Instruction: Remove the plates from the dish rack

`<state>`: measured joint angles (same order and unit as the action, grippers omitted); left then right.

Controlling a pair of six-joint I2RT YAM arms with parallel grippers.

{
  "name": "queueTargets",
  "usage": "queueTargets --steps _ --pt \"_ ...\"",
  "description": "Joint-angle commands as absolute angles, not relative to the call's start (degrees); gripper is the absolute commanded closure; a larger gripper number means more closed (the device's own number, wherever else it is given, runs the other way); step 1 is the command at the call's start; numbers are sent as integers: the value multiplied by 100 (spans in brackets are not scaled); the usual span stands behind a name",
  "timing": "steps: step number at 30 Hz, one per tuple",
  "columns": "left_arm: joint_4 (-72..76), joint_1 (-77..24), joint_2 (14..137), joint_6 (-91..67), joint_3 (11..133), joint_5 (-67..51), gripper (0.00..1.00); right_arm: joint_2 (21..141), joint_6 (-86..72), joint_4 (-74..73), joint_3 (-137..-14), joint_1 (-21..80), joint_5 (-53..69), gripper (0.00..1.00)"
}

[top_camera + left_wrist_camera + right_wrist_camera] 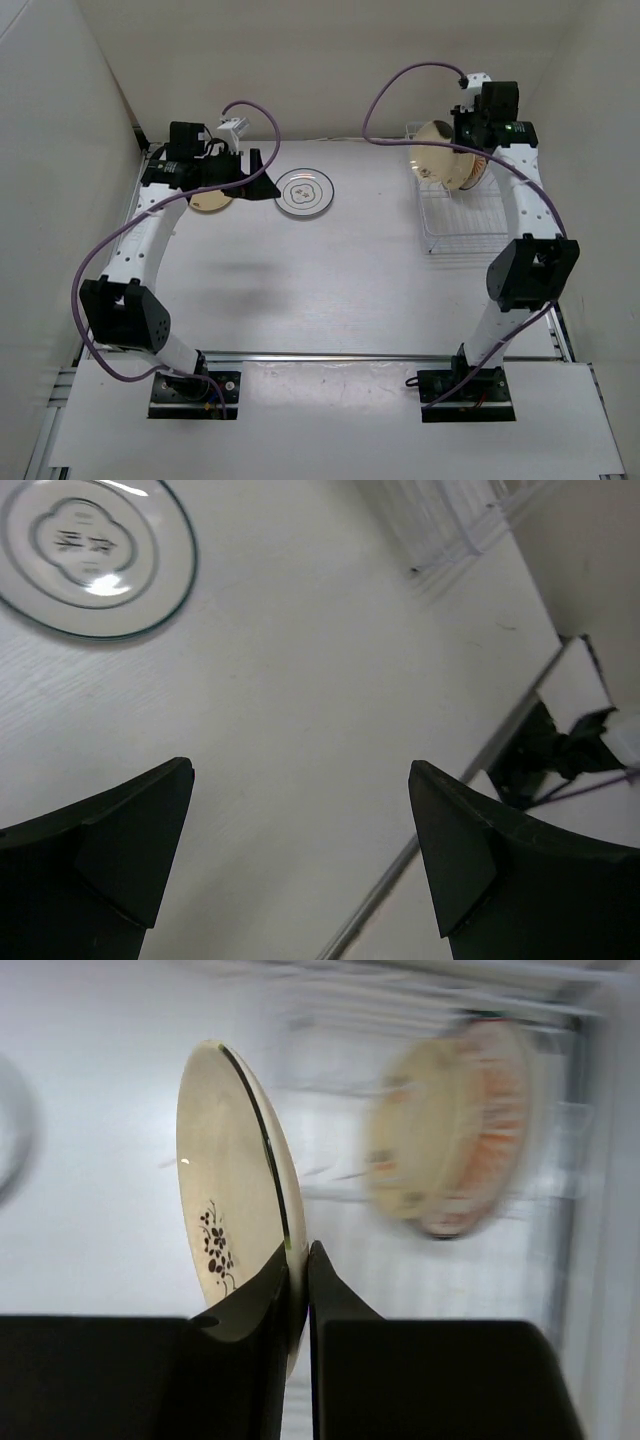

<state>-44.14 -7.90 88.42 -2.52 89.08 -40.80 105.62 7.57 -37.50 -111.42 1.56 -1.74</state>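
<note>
Plates are in four places. A cream plate with a dark flower sprig (225, 1190) is pinched at its rim by the right gripper (300, 1280). The two fingers are closed onto the rim, one on each face. This plate is held on edge, raised above the far left part of the dish rack (462, 222).

An orange-patterned plate (455, 1125) stands on edge among the rack wires. It is blurred in the right wrist view.

A white plate with a dark rim and a centre motif (303, 192) lies flat on the table (330, 290), towards the far side and left of centre. A yellowish plate (210, 203) lies flat further left, partly hidden under the left arm. Its pattern cannot be read.

The left gripper (300, 780) is spread wide with nothing between its fingers. It is positioned between the two flat plates.

The table is a plain white board with a faint grain. The rack sits at its far right. White panels (60, 120) enclose the left, far and right sides. A metal rail (330, 357) crosses the near edge in front of the arm bases. Purple cables (400, 80) loop above both arms.
</note>
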Motion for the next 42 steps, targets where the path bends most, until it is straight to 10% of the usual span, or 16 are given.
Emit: queueTargets --steps 1,9,35,42 --pt "-4386 -677 8807 -290 8632 -5667 0 9924 423 -4192 -10602 254 3072 100" --pt "-4237 -677 9263 -518 8517 -6442 0 9685 88 -4245 -9888 694 5184 100" --pt "-3956 -677 10467 -826 8886 -6565 0 11847 -765 -3718 -11399 2083 5791 100" --pt "-3902 -677 10582 -879 8938 -6565 16 12075 -967 -3551 -11759 2372 5792 100"
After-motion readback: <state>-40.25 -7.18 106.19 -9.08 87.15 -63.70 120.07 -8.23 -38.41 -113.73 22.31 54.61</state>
